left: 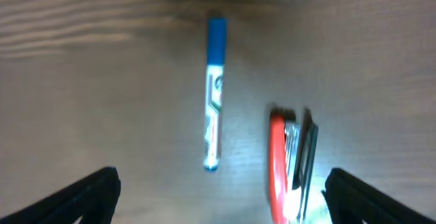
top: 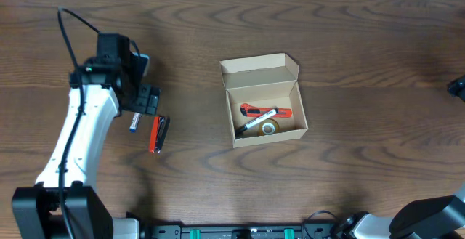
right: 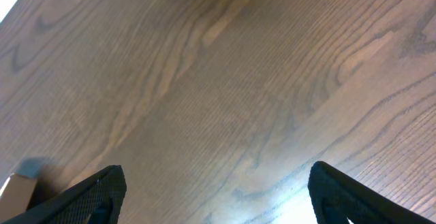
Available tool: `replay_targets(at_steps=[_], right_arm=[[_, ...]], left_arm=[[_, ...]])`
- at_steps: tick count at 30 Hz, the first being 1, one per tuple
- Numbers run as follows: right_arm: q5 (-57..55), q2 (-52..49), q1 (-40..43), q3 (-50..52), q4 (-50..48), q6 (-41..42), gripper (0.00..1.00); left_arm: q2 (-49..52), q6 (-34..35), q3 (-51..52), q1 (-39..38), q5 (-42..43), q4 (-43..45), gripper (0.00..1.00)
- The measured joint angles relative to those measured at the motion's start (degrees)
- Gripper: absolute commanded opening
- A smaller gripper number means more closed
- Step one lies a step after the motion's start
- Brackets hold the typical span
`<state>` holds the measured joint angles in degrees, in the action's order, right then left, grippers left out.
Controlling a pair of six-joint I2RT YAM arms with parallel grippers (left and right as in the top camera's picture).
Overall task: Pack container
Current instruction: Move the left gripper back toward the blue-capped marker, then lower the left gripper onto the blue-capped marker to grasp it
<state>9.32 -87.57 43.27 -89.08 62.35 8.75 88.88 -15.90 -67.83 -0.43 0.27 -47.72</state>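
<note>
The container (top: 251, 75), a small tan cardboard box with its flap lid folded back, stands open at the table's middle. Inside lie a red cutter (top: 254, 110), a black-and-white marker (top: 256, 122) and a roll of tape (top: 269, 128). Left of it, on the wood, a blue-capped marker (top: 134, 125) and a red stapler (top: 158, 134) lie side by side. My left gripper (top: 147, 101) hovers open just above them. In the left wrist view the marker (left: 214, 94) and stapler (left: 289, 166) lie ahead of the gripper (left: 223, 183), nothing between its fingers. My right gripper (right: 216, 176) is open over bare wood.
The right arm (top: 458, 86) shows only at the far right edge of the overhead view. A tan cardboard corner of the box (right: 15, 186) peeks in at the lower left of the right wrist view. Black arm bases line the front edge.
</note>
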Motion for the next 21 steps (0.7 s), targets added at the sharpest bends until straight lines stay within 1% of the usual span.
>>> replay_targets(at_steps=[4,8,9,15,17,21], right_arm=[[0.0,0.0,0.0,0.0,0.0,-0.1,0.84],[0.0,0.0,0.0,0.0,0.1,-0.2,0.84],[0.0,0.0,0.0,0.0,0.1,-0.2,0.84],[0.0,0.0,0.0,0.0,0.1,-0.3,0.84],[0.0,0.0,0.0,0.0,0.1,-0.3,0.84],[0.0,0.0,-0.7,0.0,0.1,-0.4,0.83]], left_arm=[[0.2,-0.4,5.5,0.0,1.1,4.2,0.98],[2.3,0.7,6.9,0.1,1.5,5.4,1.0],[3.0,1.0,6.9,0.3,1.6,5.9,0.95],[5.3,2.5,6.9,1.4,2.3,7.1,0.94],[6.0,3.1,6.9,2.0,2.6,7.5,0.92],[6.6,3.9,6.9,3.6,3.2,7.9,0.91]])
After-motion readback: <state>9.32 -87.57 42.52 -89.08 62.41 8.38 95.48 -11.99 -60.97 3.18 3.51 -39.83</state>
